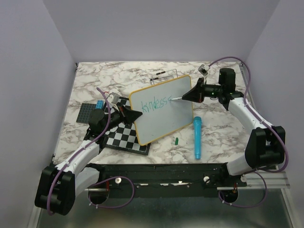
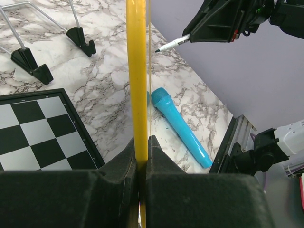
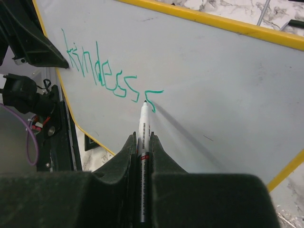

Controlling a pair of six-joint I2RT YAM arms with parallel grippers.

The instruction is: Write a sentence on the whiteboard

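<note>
Whiteboard (image 1: 166, 118) sentence (image 3: 99, 76) stops at "kindess s", rest unwritten; left gripper (image 2: 141, 142) clamps the frame (image 2: 137, 71), right gripper (image 3: 144, 142) the marker (image 3: 144, 121).

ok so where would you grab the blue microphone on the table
Around the handle near its middle, coming down from above. The blue microphone lies flat on the table, its wider head toward the far side and close by a corner of the whiteboard. The handle is narrower and has bare table on both sides, so jaws set across it should probably close well.
</note>
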